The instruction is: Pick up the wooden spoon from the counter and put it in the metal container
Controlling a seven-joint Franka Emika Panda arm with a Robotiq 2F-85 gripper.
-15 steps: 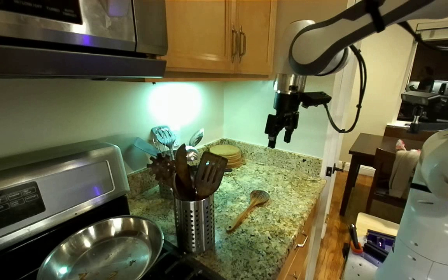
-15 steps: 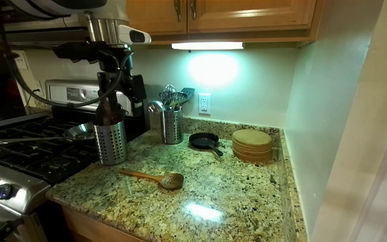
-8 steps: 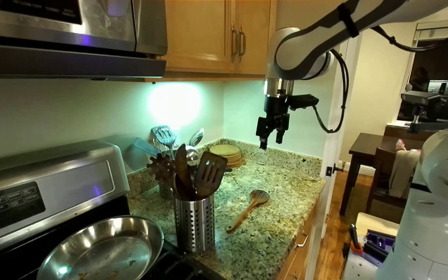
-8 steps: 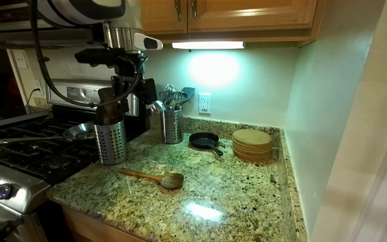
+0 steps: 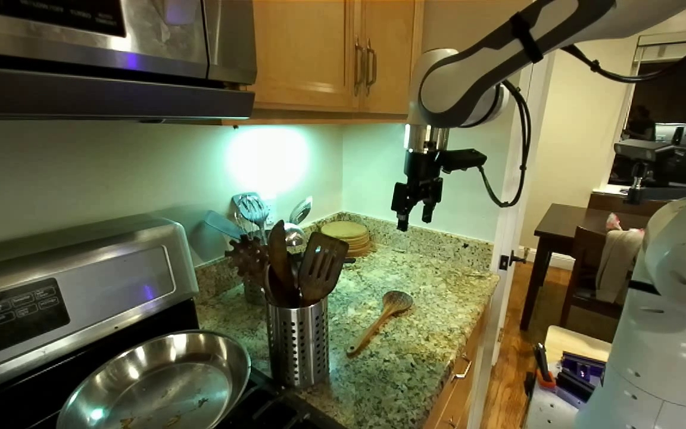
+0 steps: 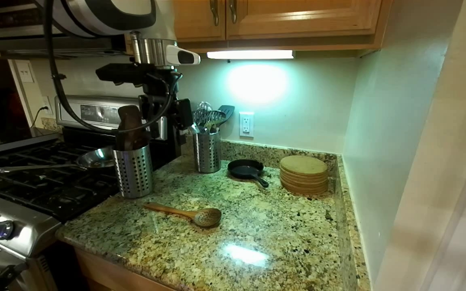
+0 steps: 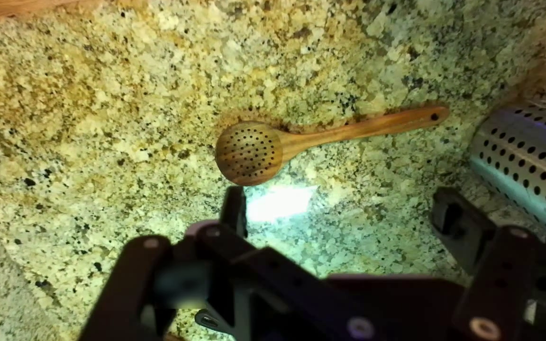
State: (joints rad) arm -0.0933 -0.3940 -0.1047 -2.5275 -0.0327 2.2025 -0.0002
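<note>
The wooden spoon lies flat on the granite counter (image 6: 281,226), its perforated bowl (image 6: 207,218) away from the stove; it also shows in an exterior view (image 5: 397,302) and the wrist view (image 7: 249,154). A perforated steel metal container (image 6: 134,178), also in an exterior view (image 5: 298,345) and the wrist view (image 7: 529,161), stands upright near the spoon's handle end, holding dark wooden utensils. A similar container (image 6: 207,155) stands farther back. My gripper (image 5: 415,220) points down, well above the counter. In the wrist view its fingers (image 7: 340,196) are wide apart with nothing between them.
A steel frying pan (image 5: 158,381) sits on the stove (image 6: 34,182) beside the counter. A small black skillet (image 6: 244,167) and a stack of round boards (image 6: 303,176) stand at the back. Upper cabinets (image 5: 313,53) hang over the counter, with walls behind it.
My gripper has moved sideways over the counter and a little lower, mostly between the first and second moments. The spoon and containers have not moved.
</note>
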